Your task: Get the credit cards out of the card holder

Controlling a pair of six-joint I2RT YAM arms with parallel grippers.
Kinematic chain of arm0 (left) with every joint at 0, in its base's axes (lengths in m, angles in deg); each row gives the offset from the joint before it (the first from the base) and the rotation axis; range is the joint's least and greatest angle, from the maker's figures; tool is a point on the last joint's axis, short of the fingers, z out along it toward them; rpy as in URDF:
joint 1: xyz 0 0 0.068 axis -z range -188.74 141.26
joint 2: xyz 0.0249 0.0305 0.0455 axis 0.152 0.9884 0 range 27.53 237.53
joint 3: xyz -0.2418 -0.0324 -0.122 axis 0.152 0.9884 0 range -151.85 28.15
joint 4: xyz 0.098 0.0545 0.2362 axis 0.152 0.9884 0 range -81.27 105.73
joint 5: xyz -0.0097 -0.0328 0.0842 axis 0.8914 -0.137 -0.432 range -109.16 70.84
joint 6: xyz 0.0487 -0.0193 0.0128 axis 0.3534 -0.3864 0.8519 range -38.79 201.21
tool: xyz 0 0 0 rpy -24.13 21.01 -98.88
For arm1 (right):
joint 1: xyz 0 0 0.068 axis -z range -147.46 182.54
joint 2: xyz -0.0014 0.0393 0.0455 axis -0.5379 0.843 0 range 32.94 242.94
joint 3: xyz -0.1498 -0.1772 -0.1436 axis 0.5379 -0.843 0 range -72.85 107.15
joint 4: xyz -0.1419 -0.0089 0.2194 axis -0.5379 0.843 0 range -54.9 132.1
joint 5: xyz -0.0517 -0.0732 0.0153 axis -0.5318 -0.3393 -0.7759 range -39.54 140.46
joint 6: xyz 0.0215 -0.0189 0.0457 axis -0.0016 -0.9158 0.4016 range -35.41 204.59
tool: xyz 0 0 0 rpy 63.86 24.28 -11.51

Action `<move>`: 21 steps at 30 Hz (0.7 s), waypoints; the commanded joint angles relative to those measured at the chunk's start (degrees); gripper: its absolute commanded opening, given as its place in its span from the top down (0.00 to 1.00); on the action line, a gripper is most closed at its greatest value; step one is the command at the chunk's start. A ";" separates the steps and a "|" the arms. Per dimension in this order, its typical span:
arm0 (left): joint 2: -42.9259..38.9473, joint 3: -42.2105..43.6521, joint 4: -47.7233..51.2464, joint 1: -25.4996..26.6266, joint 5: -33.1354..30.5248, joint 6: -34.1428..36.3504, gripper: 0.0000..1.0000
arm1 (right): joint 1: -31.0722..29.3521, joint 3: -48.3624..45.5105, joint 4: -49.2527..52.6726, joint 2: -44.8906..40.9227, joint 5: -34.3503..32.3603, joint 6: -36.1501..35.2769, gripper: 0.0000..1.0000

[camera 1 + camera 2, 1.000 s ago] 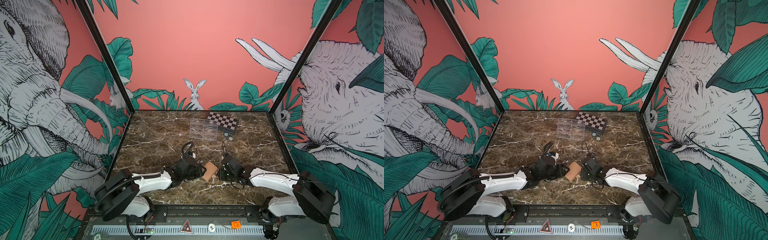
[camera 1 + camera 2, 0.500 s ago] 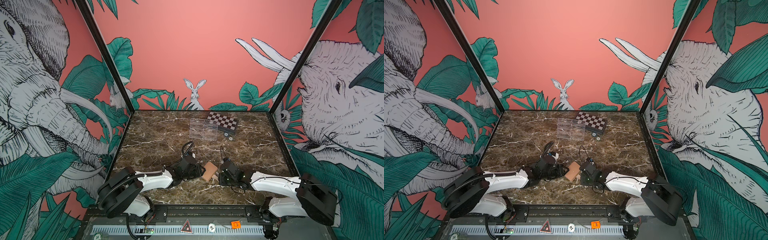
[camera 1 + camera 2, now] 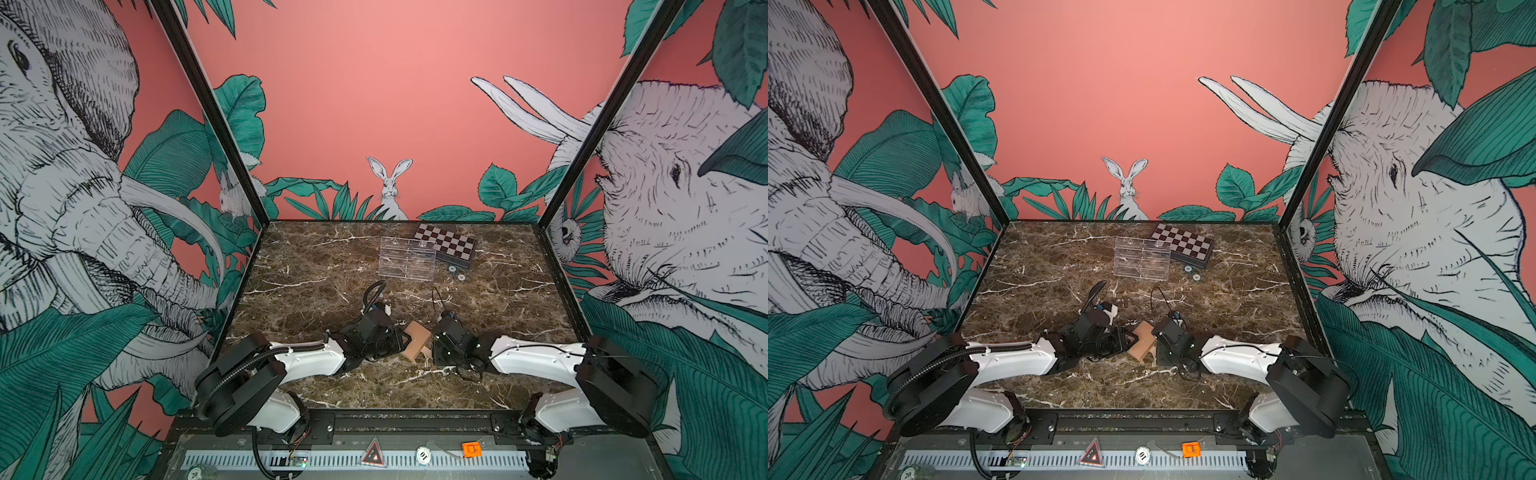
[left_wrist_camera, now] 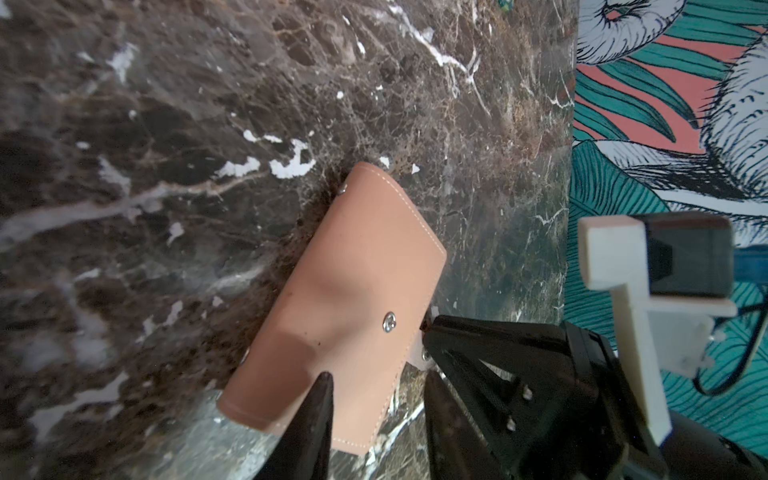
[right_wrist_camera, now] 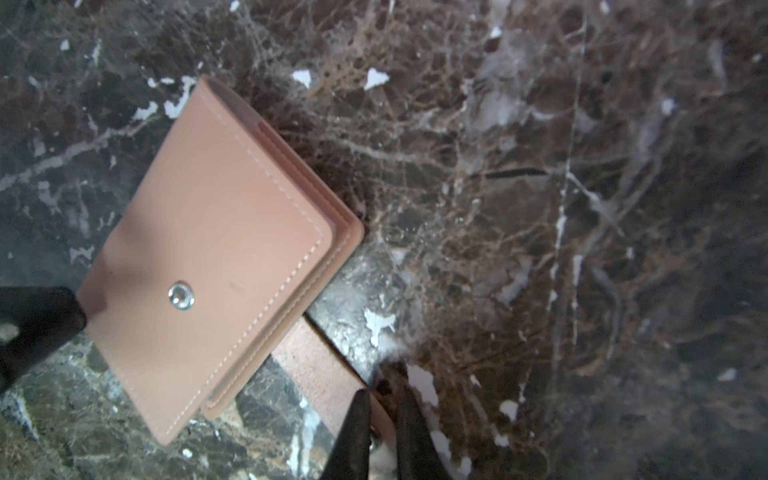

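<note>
The left pincer (image 4: 378, 376) is low over the desk (image 3: 316, 286) near its front edge; its jaws stand a little apart over the near end of the card holder (image 4: 365, 270), one finger (image 4: 320, 415) over the tan cover, the other past the stitched edge; the card holder is folded, with its snap stud (image 5: 181, 296) uppermost, and lies between the two pincers, just to the right of the left one; the right pincer (image 5: 382, 399) faces it from the other side, jaws almost together, pinching the end of the strap (image 5: 320, 365) that runs out from under the card holder across the desk; in both top views the two pincers come close to each other, with the card holder filling the gap; well beyond both pincers, toward the back wall, lies a clear tray (image 3: 407, 262); just behind its right corner is a chequered box (image 3: 446, 247); two small round discs (image 3: 453, 269) lie just on the pincers' side of that box.
</note>
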 commanded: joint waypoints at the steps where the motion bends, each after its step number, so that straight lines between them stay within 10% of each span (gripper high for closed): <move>1: -1.40 0.34 -0.01 -0.36 -0.13 0.73 0.63 | 0.21 3.54 6.60 3.17 -5.14 -3.73 0.89; 21: -3.32 2.88 -1.19 -0.44 -0.52 0.66 0.63 | 5.97 13.32 1.06 13.35 -3.62 -17.47 0.80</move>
